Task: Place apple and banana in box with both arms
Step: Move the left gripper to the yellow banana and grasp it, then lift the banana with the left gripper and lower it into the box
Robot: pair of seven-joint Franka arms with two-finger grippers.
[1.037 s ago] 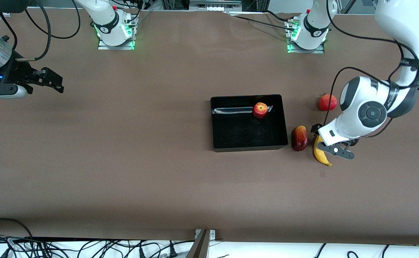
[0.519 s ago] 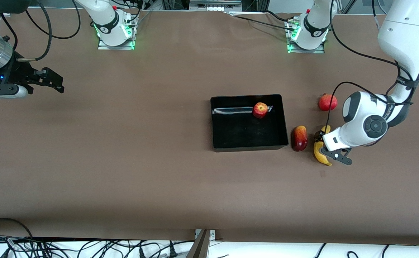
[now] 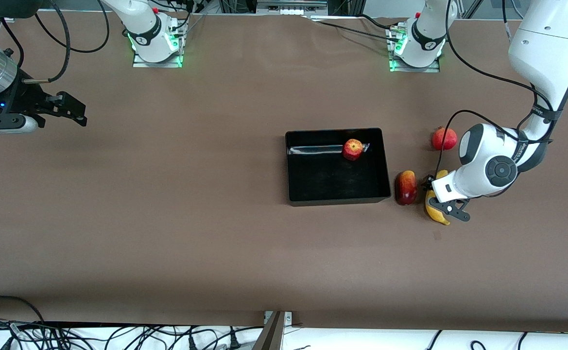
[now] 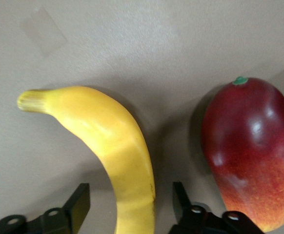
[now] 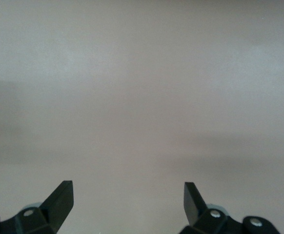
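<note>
Centrally in the front view, slightly toward the left arm's end, the shallow rectangular black glossy plastic box [image 3: 337, 166] is seen, with the small round red, yellow-streaked apple [image 3: 352, 149] lying inside it against the wall farthest from the camera. Just beside the box's wall toward the left arm's end, an elongated red-orange mango [image 3: 405, 187] is found, and beside that the long curved yellow banana [image 3: 434, 206] lies on the brown table [image 3: 167, 218]. The left gripper [image 3: 435, 198] is lowered over the banana, its fingers [image 4: 78, 207] set apart on either side of the fruit with gaps visible, so no grip is shown; the mango stands close by one finger. A round red fruit with a crown tip [image 3: 444, 138] sits farther from the camera, near the left arm. At the upper left of the frame the right gripper [image 3: 77, 113] waits with fingers spread wide over bare table, well apart from everything; broad open surface is left across the lower frame.
</note>
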